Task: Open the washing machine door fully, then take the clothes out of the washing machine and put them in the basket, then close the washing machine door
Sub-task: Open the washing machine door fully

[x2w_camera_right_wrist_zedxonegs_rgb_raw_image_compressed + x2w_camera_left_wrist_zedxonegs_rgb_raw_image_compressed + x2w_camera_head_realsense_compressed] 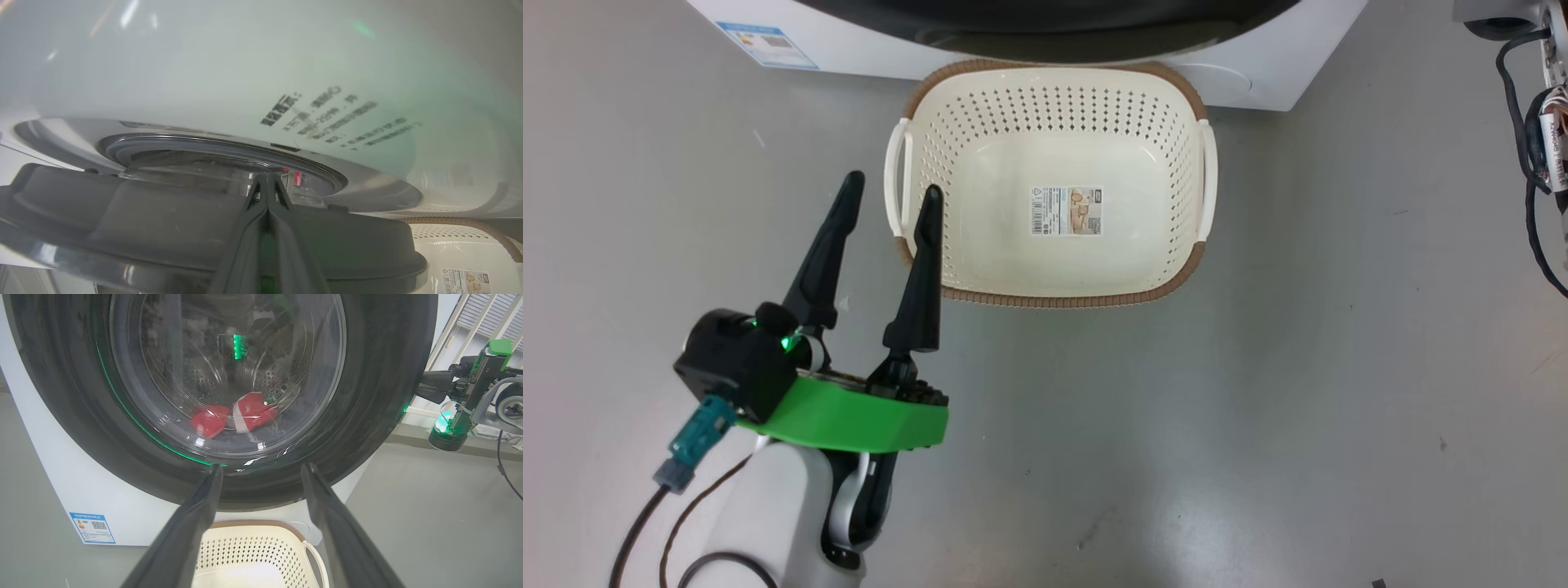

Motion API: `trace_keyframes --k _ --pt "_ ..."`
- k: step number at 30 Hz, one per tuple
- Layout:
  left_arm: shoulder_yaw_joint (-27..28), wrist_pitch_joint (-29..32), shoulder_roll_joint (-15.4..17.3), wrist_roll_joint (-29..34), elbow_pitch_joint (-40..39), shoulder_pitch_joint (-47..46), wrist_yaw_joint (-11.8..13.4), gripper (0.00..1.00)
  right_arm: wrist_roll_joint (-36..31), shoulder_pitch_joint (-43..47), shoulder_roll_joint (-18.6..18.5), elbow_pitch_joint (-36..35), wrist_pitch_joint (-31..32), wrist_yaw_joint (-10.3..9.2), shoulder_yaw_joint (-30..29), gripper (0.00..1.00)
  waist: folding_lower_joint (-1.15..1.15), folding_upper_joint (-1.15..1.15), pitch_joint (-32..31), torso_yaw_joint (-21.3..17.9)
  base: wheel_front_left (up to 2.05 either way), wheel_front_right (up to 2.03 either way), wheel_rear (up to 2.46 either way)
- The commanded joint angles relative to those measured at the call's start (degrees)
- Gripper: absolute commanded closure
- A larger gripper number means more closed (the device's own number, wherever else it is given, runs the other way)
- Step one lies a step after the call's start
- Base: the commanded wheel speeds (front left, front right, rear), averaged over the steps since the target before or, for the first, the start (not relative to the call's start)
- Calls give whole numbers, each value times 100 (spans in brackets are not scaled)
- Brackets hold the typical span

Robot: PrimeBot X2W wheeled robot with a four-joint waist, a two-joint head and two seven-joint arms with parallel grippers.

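Floor (pixel 1298 408) bears basket (pixel 1045 114); left wrist shows clothes (pixel 249 414).

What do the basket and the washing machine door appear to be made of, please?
The basket: smooth cream plastic, judging by moulded perforations; the brown rim looks woven, probably also plastic. The washing machine door: glossy black rim, likely plastic, around clear, reflective glass.
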Motion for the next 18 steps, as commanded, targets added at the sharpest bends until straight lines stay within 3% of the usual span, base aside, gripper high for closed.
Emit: trace_keyframes --k 1,18 --pt "148 -45 106 -24 -113 6 23 0 66 -83 261 -207 139 30 132 100 0 0 -3 4 0 0 0" --pt "258 -45 106 62 18 94 32 0 64 402 450 -486 585 30 419 100 0 0 -245 -213 0 0 0"
